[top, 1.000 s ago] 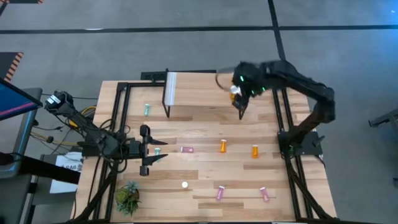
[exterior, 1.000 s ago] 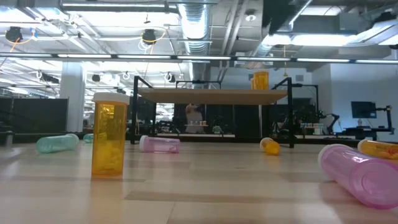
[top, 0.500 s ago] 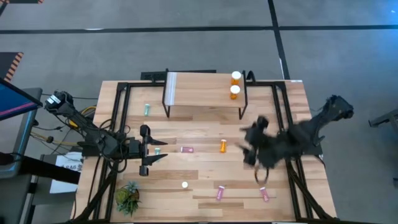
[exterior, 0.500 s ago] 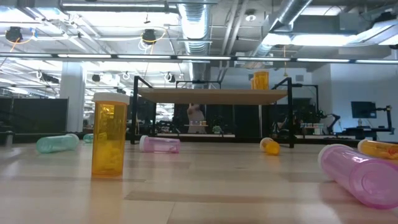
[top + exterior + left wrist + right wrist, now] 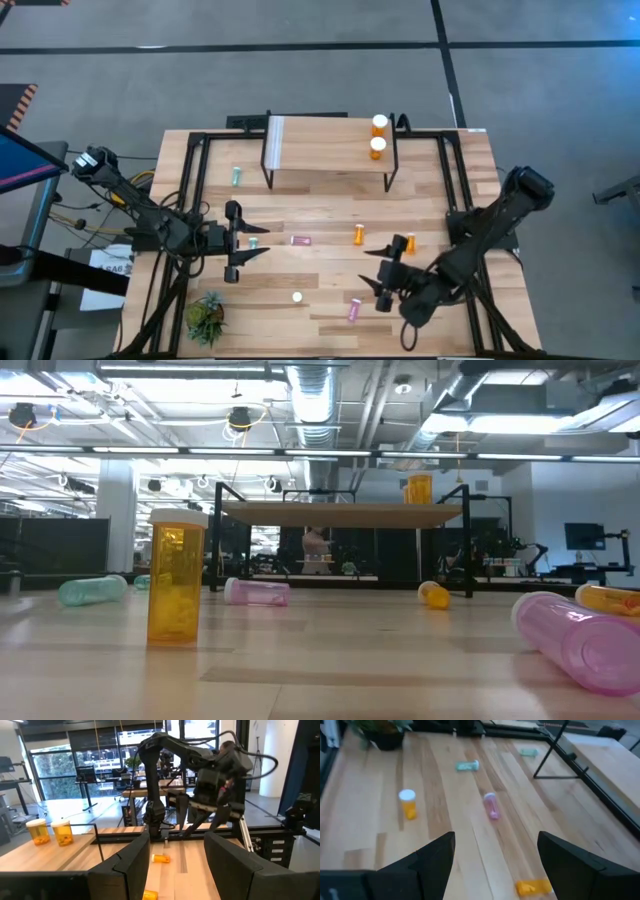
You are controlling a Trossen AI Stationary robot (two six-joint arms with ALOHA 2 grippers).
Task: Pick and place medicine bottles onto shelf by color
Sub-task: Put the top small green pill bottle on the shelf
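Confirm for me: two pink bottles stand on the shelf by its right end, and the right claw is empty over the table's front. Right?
Not quite. The two bottles on the shelf are orange, not pink; the high view shows them with white caps by the shelf's right end. The rest holds: the right claw is open, holds nothing, and sits over the table's front.

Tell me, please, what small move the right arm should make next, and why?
Probably lower the open right gripper toward the pink bottle lying nearest it. Two orange bottles already stand on the shelf, and this gripper is empty.
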